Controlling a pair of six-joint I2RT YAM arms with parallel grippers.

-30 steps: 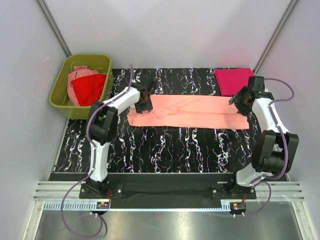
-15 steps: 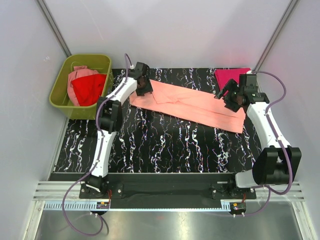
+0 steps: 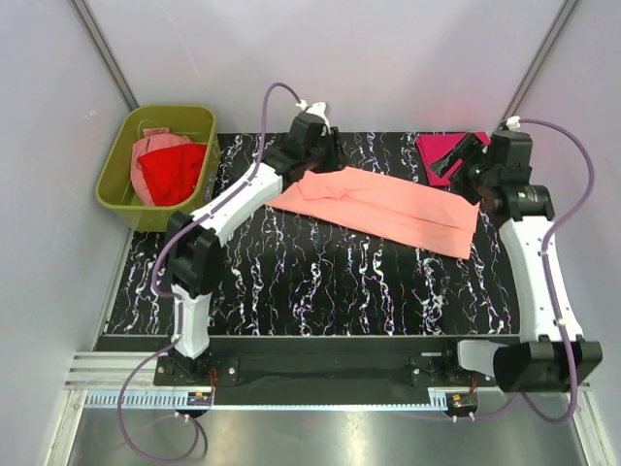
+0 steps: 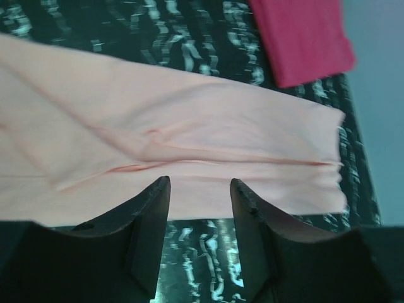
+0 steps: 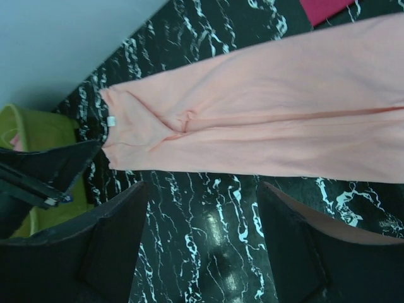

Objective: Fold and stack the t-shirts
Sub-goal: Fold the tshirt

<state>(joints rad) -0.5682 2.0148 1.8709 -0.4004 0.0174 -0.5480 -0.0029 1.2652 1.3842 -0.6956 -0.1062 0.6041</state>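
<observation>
Tabletop (image 3: 320, 282) is black with white marbling. The salmon-peach t-shirt (image 3: 383, 204) lies flat across the far half, folded lengthwise into a long band. It sits on a slant, its left end farther back and its right end nearer the arms. In the right wrist view a small white label (image 5: 111, 121) shows at the band's left end. The left end effector (image 3: 312, 155) is raised well above the band, in from that left end; in its wrist view the two fingers (image 4: 154, 208) stand moderately apart, the cloth (image 4: 189, 132) is visible through the gap, and nothing is pinched between them. The fingertips do not touch the fabric. The right end effector (image 3: 466, 160) is at the far right, over the near-left edge of the folded magenta-pink t-shirt (image 3: 441, 150). Its wrist view has the fingers (image 5: 120, 240) spread wide, with only bare tabletop and the salmon band (image 5: 284, 120) seen between them and nothing held. The magenta shirt is a small rectangle in the far right corner, just beside the band's right end, with a strip of tabletop between them in the left wrist view (image 4: 303, 38). The olive-green bin (image 3: 116, 175) stands off the far left corner, holding a crumpled red t-shirt (image 3: 173, 173) and, behind it, a dusty pink t-shirt (image 3: 150, 148).
</observation>
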